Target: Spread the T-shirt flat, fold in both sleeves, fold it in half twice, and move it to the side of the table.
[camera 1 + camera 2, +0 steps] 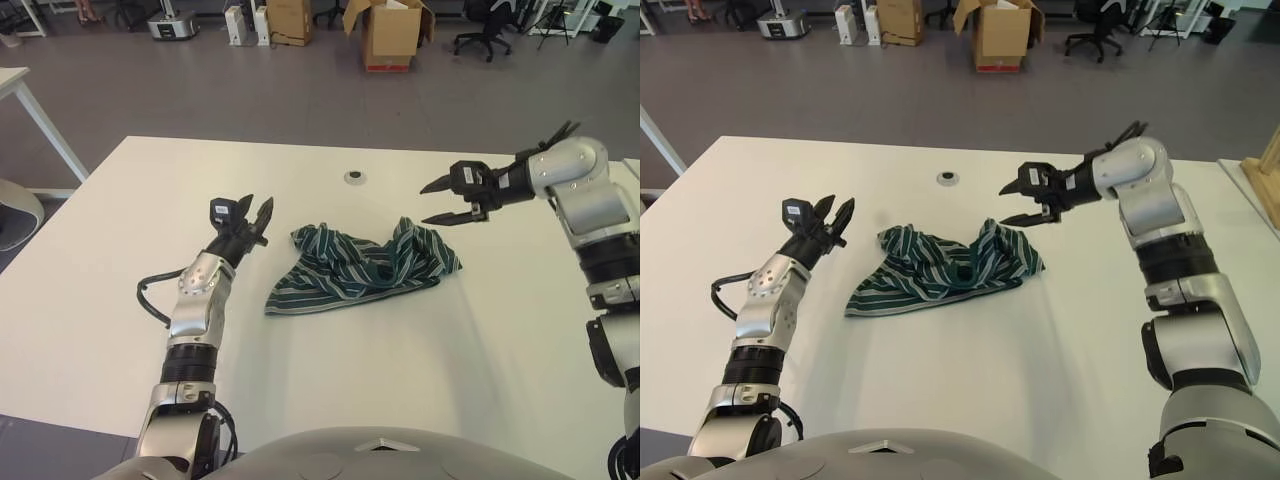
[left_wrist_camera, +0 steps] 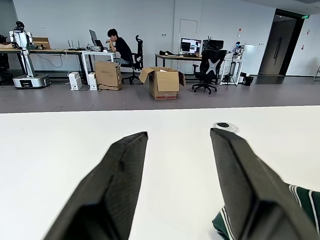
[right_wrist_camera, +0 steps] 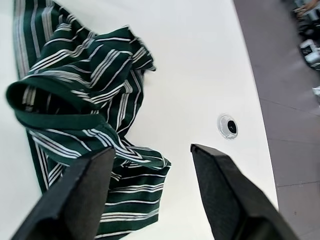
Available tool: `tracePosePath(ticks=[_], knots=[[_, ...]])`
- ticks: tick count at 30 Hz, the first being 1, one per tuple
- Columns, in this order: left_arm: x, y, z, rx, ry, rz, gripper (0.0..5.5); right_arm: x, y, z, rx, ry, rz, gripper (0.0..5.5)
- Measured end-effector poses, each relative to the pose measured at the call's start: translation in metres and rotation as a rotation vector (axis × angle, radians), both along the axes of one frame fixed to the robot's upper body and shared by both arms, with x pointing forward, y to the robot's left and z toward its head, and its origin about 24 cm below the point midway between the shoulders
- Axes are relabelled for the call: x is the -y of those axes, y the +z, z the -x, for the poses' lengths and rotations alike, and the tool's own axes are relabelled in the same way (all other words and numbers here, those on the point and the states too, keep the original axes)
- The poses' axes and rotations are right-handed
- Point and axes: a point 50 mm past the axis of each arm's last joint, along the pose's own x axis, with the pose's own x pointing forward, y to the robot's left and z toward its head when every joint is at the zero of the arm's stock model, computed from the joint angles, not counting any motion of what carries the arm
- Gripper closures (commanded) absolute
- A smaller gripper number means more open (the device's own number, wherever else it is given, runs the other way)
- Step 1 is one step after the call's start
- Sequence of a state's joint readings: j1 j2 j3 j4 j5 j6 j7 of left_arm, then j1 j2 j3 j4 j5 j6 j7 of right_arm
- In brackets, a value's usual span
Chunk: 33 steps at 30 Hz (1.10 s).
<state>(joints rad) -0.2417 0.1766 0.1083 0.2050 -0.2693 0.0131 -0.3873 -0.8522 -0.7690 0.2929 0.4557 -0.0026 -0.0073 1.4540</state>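
Note:
A dark green T-shirt with white stripes (image 1: pixel 360 268) lies crumpled in a heap at the middle of the white table (image 1: pixel 100 270). My left gripper (image 1: pixel 256 214) is open, just left of the shirt's left edge and low over the table, with nothing between its fingers. My right gripper (image 1: pixel 430 203) is open too, hanging in the air above the shirt's raised right end, its fingertips pointing left. In the right wrist view the bunched shirt (image 3: pixel 85 115) lies below the open fingers (image 3: pixel 230 195). A corner of the shirt (image 2: pixel 300 205) shows beside the left gripper's finger (image 2: pixel 250 190).
A small round cable port (image 1: pixel 354 177) sits in the table behind the shirt. Bare tabletop lies to the left, right and front of the shirt. Beyond the table's far edge is open floor with cardboard boxes (image 1: pixel 392 32) and office chairs.

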Motion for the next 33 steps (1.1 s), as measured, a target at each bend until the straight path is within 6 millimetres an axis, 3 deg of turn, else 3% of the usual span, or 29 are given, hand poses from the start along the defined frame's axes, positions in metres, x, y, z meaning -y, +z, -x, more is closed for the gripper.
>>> tracePosePath(ticks=[6, 17, 27, 30, 33], knots=[[0.004, -0.002, 0.003, -0.004, -0.003, 0.01, 3.2, -0.027, -0.002, -0.012, -0.207, 0.154, 0.161, 2.67], [0.005, -0.003, 0.004, -0.009, -0.015, 0.008, 3.2, -0.034, -0.04, -0.023, -0.333, 0.15, 0.212, 2.67], [0.001, -0.005, 0.006, -0.01, -0.006, -0.01, 3.2, -0.019, -0.054, -0.022, -0.358, 0.137, 0.319, 4.79], [-0.001, 0.022, -0.011, 0.076, -0.106, -0.057, 3.2, -0.021, -0.058, -0.019, -0.352, 0.16, 0.3, 5.47], [0.02, 0.049, -0.03, 0.147, -0.391, -0.087, 3.2, -0.021, -0.075, -0.011, -0.381, 0.18, 0.265, 5.47]])
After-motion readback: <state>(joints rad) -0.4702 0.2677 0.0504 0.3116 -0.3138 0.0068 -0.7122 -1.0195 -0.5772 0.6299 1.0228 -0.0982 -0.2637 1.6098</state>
